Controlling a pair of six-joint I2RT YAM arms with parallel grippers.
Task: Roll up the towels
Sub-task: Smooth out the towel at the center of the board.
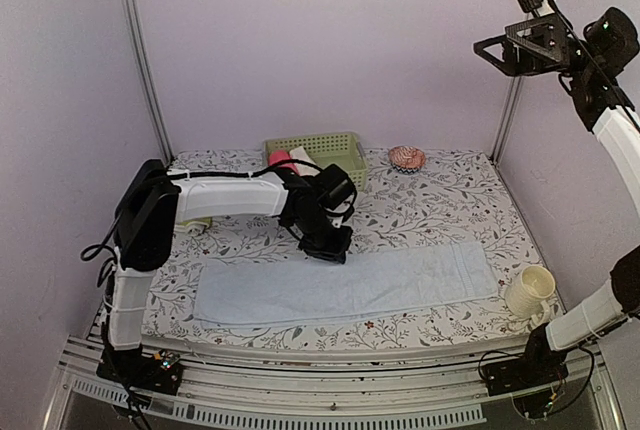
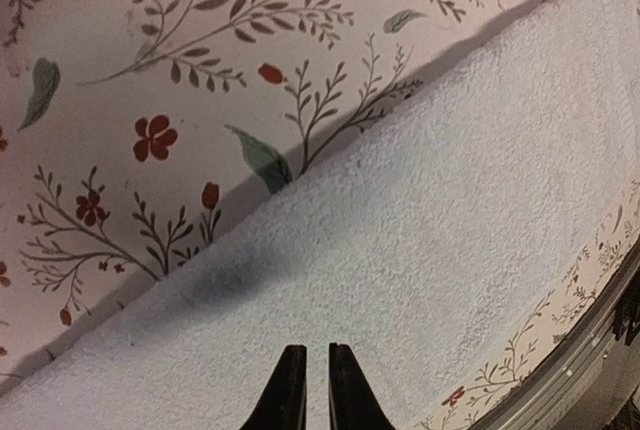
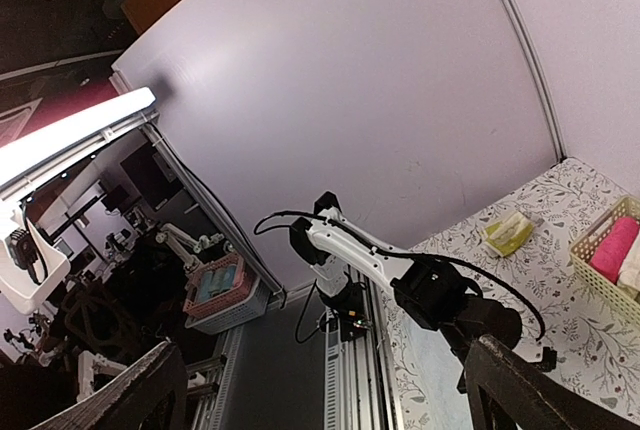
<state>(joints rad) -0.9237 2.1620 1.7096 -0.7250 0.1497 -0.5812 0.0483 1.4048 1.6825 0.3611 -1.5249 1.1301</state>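
A light blue towel [image 1: 350, 287] lies spread flat, long side left to right, on the floral tablecloth; it covers about half of the left wrist view [image 2: 420, 250]. My left gripper [image 1: 333, 250] is low over the towel's far edge, its jaws [image 2: 311, 352] nearly together with nothing between them. The yellow-green towel [image 1: 196, 223] lies at the far left, mostly hidden behind the left arm; it shows in the right wrist view [image 3: 508, 232]. My right gripper [image 1: 505, 48] is raised high at the upper right, wide open and empty [image 3: 322, 350].
A green basket [image 1: 330, 145] at the back holds a pink roll [image 1: 280, 160] and a cream-white roll [image 1: 300, 157]. A pink-and-white round thing [image 1: 407, 158] lies to its right. A cream cup [image 1: 529, 292] stands by the towel's right end.
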